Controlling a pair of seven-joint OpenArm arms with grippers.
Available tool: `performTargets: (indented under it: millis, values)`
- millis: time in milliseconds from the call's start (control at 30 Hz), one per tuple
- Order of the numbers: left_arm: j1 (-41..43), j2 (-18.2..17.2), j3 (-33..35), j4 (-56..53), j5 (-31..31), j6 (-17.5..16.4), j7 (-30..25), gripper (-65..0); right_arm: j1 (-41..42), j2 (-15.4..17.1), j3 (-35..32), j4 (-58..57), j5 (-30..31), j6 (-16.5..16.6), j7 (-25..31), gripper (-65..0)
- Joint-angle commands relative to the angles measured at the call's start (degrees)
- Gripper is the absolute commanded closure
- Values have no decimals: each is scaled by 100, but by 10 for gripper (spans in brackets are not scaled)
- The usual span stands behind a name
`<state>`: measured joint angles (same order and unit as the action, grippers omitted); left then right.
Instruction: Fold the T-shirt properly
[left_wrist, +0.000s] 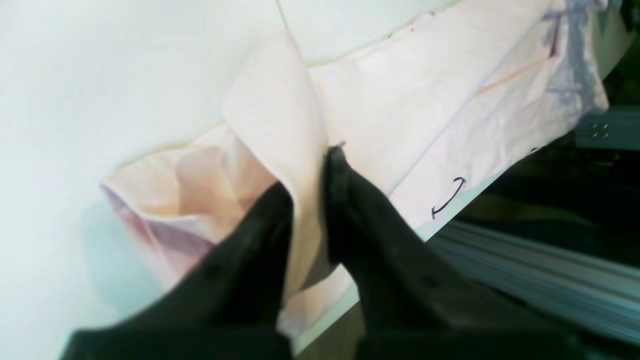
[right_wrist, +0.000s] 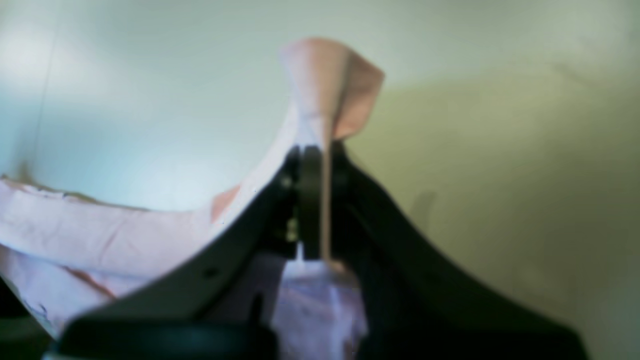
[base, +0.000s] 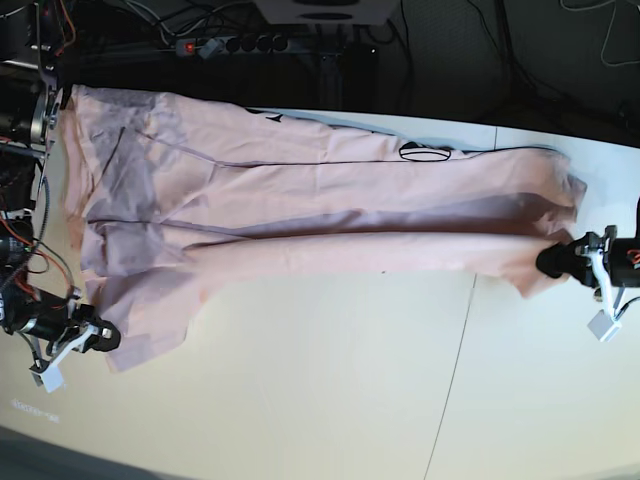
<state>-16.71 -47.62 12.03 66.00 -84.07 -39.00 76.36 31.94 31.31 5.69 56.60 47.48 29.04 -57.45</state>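
Observation:
The pale pink T-shirt (base: 320, 210) lies stretched lengthways across the white table (base: 300, 400), folded over itself along its length. A bit of black print (base: 425, 153) shows at its far edge. At the right end, my left gripper (base: 548, 262) is shut on a raised fold of the shirt's corner. The left wrist view shows that gripper (left_wrist: 309, 170) pinching the pink cloth (left_wrist: 425, 100) near the table edge. My right gripper (base: 108, 340) is at the shirt's near left corner. In the right wrist view it (right_wrist: 317, 150) is shut on a thin pink flap (right_wrist: 330, 85) that sticks up between the fingers.
A power strip (base: 225, 45) and cables lie behind the table's far edge. Arm hardware (base: 20, 110) stands at the left edge. A thin seam (base: 455, 370) runs across the tabletop. The table edge (left_wrist: 450, 225) drops off right beside the left gripper.

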Motion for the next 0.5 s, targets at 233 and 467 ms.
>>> performTargets:
  millis: [233, 467]
  values:
    - [448, -278, -70, 503, -93, -100, -24, 0, -1274, 778, 28, 1976, 400, 566, 24, 0]
    - [579, -289, -72, 688, -93, -100, 22, 0, -2446, 1331, 35, 3399, 343, 566, 61, 0]
